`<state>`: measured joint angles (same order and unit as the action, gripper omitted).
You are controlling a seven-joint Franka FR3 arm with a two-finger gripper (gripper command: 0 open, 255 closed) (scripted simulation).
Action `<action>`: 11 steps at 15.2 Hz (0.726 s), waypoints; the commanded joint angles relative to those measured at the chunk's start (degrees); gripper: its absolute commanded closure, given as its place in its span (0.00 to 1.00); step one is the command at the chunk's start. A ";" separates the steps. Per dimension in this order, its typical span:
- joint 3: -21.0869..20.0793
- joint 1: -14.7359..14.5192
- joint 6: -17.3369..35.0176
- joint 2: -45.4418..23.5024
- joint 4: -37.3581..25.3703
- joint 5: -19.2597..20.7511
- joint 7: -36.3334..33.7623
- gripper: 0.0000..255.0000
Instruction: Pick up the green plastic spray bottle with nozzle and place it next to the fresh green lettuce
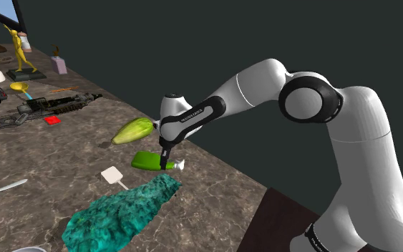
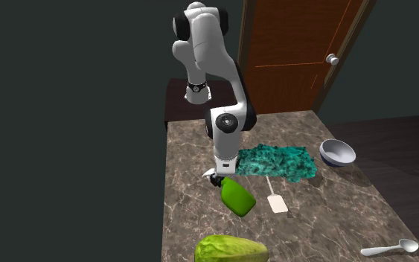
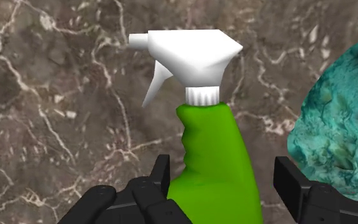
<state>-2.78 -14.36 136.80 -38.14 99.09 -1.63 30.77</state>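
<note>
Where a brown, marble-patterned countertop (image 1: 64,154) runs along a dark wall, a green spray bottle (image 3: 215,159) is seen lying on its side, topped by a white nozzle (image 3: 190,54). The bottle's body is straddled by the gripper (image 1: 166,166), whose black fingers (image 3: 290,181) are held wide: one is set close against the green side, while the other is kept clear of it. A pale green lettuce (image 1: 134,130) is laid near the bottle but apart from it, and a crumpled teal mass (image 1: 121,213) is spread on the bottle's other side. A wooden door (image 2: 297,52) with a round knob is shown behind the arm in the second exterior view, where the lettuce is cut off by the lower edge. The bottle's base is cut off by the lower edge in the wrist view. Small objects at the counter's far end, possibly a yellow figurine (image 1: 19,50) among them, are hard to make out.
</note>
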 commanded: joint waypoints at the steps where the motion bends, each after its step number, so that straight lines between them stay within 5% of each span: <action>1: 0.00 0.00 0.00 0.00 0.00 0.00 0.00 0.00; 11: -0.05 0.27 -4.92 4.92 -0.01 -0.09 0.06 0.00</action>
<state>-2.82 -14.08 132.21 -33.52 99.05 -1.72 30.87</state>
